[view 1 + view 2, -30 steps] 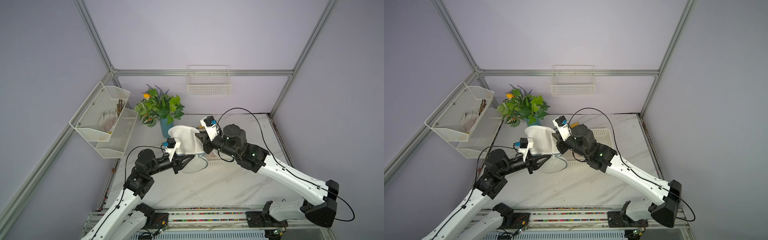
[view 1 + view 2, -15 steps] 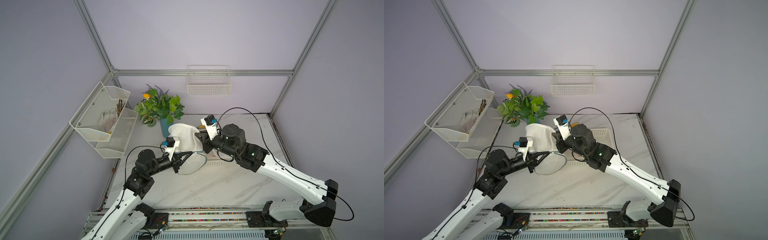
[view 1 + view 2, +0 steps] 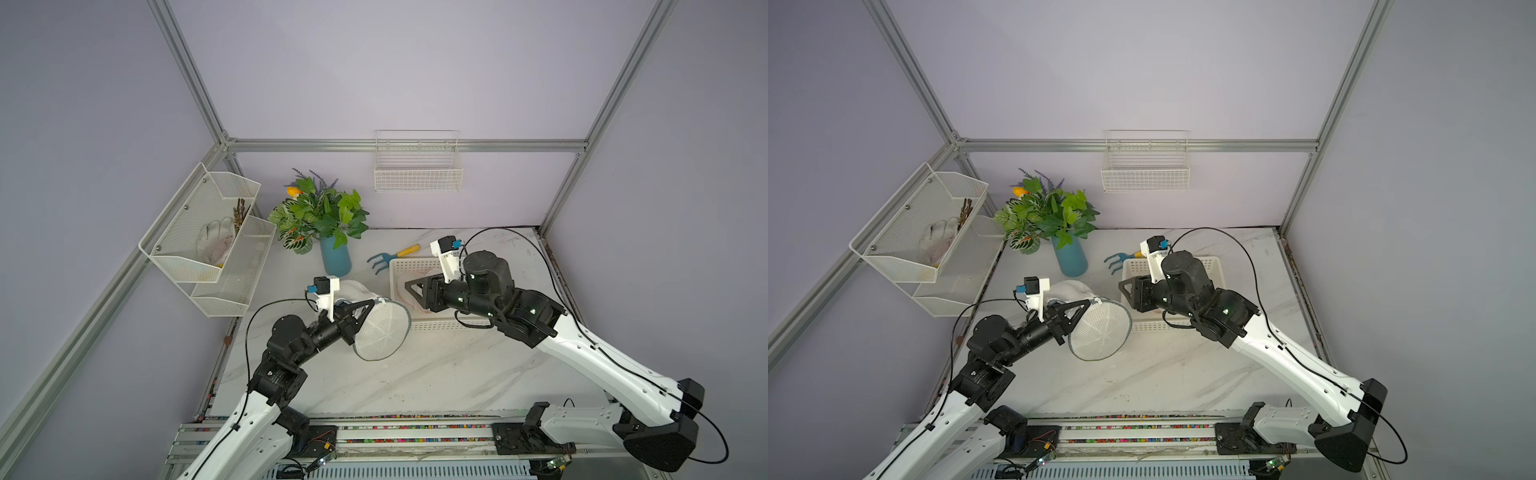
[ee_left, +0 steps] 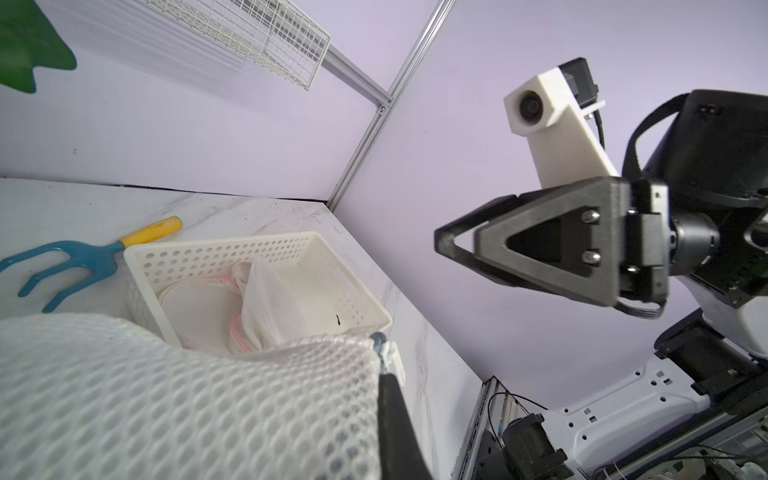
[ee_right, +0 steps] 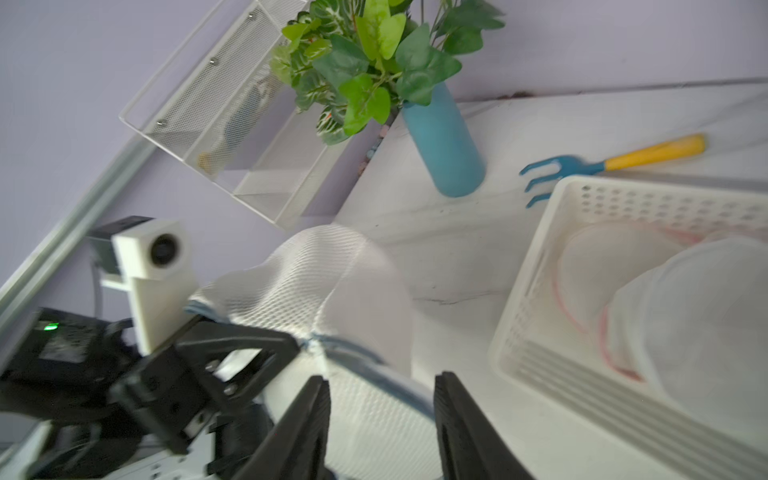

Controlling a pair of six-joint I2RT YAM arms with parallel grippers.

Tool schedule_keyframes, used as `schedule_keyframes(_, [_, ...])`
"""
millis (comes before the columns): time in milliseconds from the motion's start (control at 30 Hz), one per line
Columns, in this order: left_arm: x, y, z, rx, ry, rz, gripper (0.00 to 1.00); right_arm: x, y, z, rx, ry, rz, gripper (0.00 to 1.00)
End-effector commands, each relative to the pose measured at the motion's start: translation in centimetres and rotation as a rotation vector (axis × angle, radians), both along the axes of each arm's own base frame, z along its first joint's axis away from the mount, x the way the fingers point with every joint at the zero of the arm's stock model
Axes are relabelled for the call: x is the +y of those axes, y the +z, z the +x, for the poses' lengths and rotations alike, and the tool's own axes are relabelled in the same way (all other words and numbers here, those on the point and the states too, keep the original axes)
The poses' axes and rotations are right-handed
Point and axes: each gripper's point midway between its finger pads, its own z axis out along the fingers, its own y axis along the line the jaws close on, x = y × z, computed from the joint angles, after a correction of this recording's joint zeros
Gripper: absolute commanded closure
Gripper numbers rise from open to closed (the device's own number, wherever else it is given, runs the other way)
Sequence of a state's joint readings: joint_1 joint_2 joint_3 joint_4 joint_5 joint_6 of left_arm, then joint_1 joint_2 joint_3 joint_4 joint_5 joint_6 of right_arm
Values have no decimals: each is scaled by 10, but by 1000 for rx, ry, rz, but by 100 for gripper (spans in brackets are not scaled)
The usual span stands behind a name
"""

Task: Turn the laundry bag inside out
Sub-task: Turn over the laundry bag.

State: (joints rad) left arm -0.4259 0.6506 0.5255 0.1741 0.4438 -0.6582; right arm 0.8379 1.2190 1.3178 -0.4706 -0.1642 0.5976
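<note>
Up front, a bare marbled worktop [image 3: 415, 374] lies between the two robot arms. Just beyond it, on the left side, the left hand [image 3: 371, 303] is clamped tight on the grey-blue rim of the white mesh laundry bag [image 3: 380, 332]. In both top views the bag's round mouth tilts up and forward, while its body bulges behind the hand toward the vase [image 3: 336, 259]. Whether the lower rim rests on the worktop cannot be told.

To the right and a little apart from the bag, the right hand [image 3: 408, 286] hovers over the near left corner of a white perforated basket [image 4: 216, 242]. Its tips point at the bag. The right wrist view shows its fingers [image 5: 307, 419] standing apart with nothing between them, the mesh lying beyond.

Inside the basket sit white fabric pieces [image 4: 253, 307] edged in pink. Behind it a blue garden fork [image 3: 392, 256] with a yellow handle lies flat on the worktop, near the blue vase and its leafy plant [image 3: 320, 212].

Farther back, a mesh shelf [image 3: 208, 237] hangs on the left wall and a wire basket [image 3: 417, 174] on the rear wall.
</note>
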Motion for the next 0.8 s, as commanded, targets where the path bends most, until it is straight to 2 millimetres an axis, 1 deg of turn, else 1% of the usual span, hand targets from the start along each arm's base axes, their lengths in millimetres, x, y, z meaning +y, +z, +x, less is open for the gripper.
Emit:
schedule_keyframes(0, [7,36,0,-78,28,-103,100,28,0,-30,206,149,180,59])
schedule_keyframes(100, [6,40,2,-91,30,-107,100,47,5,-41,245,207,264,61])
schedule_keyframes(167, [5,44,2,-105,27,-114,100,56,3,-43,251,223,289,61])
schedule_keyframes(300, [3,49,3,-120,13,-119,100,66,-8,-33,252,204,295,62])
schedule_keyframes(467, [2,54,0,-135,1,-122,100,68,-9,-20,211,159,305,63])
schedule_keyframes(600, [2,56,-2,-139,-4,-124,100,63,-14,-11,193,96,290,62])
schedule_keyframes(767, [2,60,-3,-149,-9,-134,100,56,-19,-4,188,38,289,60])
